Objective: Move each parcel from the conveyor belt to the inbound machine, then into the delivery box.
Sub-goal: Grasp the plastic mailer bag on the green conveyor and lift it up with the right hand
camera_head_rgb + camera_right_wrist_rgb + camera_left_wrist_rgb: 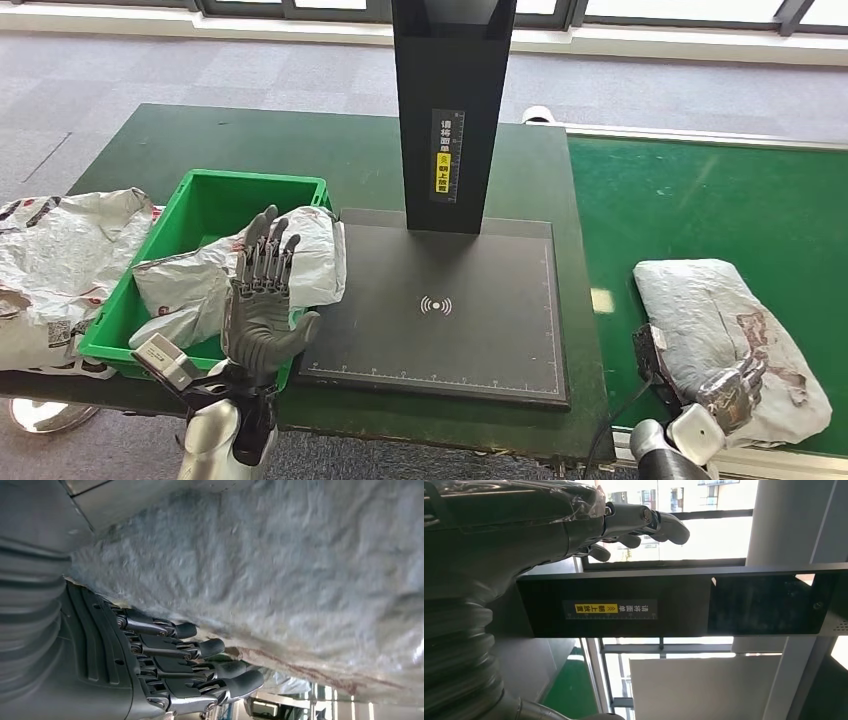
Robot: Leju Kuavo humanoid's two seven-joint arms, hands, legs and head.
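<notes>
Right hand (738, 388) sits on the near edge of the grey parcel (722, 330) on the belt (700, 200), fingers (200, 650) nearly straight against the wrap; whether it's got a real grip yet, can't tell. Probably reaching to lift it onto the scanner pad (440, 300), off to its left. Left hand (262, 300) is up, spread, w/ nothing in it, by the green box (205, 195) holding another parcel (200, 280).
</notes>
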